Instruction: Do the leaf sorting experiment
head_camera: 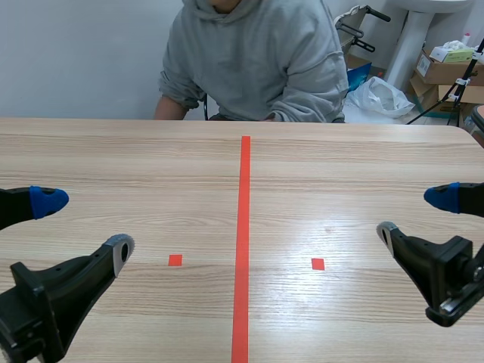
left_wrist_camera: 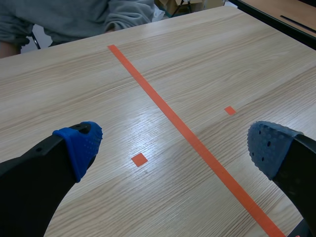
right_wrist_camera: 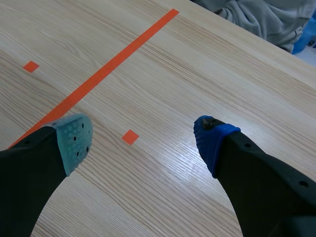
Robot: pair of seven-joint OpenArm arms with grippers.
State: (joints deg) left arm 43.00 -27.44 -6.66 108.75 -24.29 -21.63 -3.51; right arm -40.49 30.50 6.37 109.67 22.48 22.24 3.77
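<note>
No leaves show in any view. My left gripper hovers low over the table's left side, open, nothing between its fingers; in the left wrist view the left gripper spans bare wood with an orange square mark between the pads. My right gripper sits at the table's right side, open and holding nothing; in its own wrist view the right gripper has only wood and a small orange mark between its pads.
A wooden table carries an orange tape line down its middle and a small square mark on each side. A person in a grey hoodie sits across the table. Boxes and a plastic bag stand behind at the right.
</note>
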